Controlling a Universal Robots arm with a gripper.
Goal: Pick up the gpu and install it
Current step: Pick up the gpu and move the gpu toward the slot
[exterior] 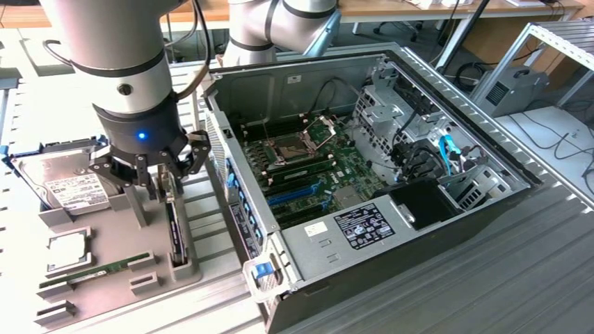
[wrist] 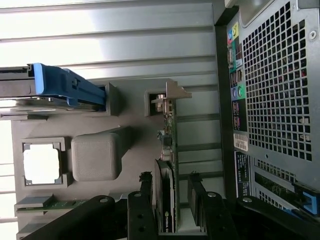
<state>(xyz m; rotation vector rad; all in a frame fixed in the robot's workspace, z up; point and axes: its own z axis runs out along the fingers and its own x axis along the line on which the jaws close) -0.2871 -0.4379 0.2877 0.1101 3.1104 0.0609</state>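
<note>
The gpu (exterior: pixel 177 236) stands on its edge in a slot of the grey holder tray (exterior: pixel 121 285), on the exterior view's left. In the wrist view the gpu (wrist: pixel 167 170) shows edge-on: black shroud, green board, silver bracket at its far end. My gripper (exterior: pixel 163 186) hangs just above the card's far half. There its fingers (wrist: pixel 145 192) straddle the card, one on each side, with a gap on both sides. The gripper (wrist: pixel 170 179) is open and holds nothing.
An open computer case (exterior: pixel 436 229) lies on the exterior view's right, its motherboard (exterior: pixel 307 167) exposed; its perforated rear panel (wrist: pixel 280 75) is close beside the tray. The tray also carries a hard drive (exterior: pixel 69 188), a processor (exterior: pixel 67 252) and a memory stick (exterior: pixel 97 271).
</note>
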